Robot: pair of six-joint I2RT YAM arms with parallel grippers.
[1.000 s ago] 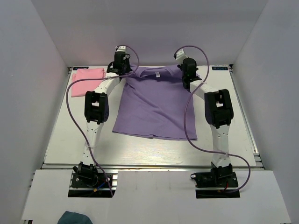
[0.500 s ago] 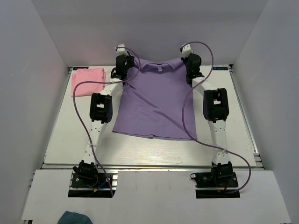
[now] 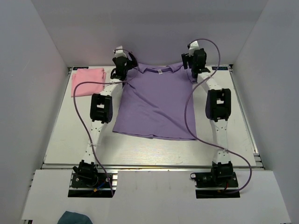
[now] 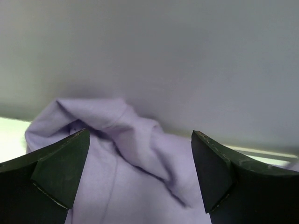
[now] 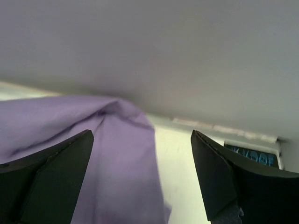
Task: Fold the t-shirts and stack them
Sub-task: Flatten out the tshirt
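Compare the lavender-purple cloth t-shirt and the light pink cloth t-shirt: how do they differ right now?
The lavender-purple cloth t-shirt lies spread open mid-table; the light pink cloth t-shirt sits as a compact folded block at the far left corner. The purple one covers far more surface than the pink one. The purple one shows a small white neck label; the pink one shows none. Both rest on the white table.

The top view looks down from behind the arms (image 3: 100,108), taking in the whole table (image 3: 65,135). Both wrist views sit low, close, facing the back wall (image 4: 187,56); all share the far edge of the purple shirt (image 3: 156,102).
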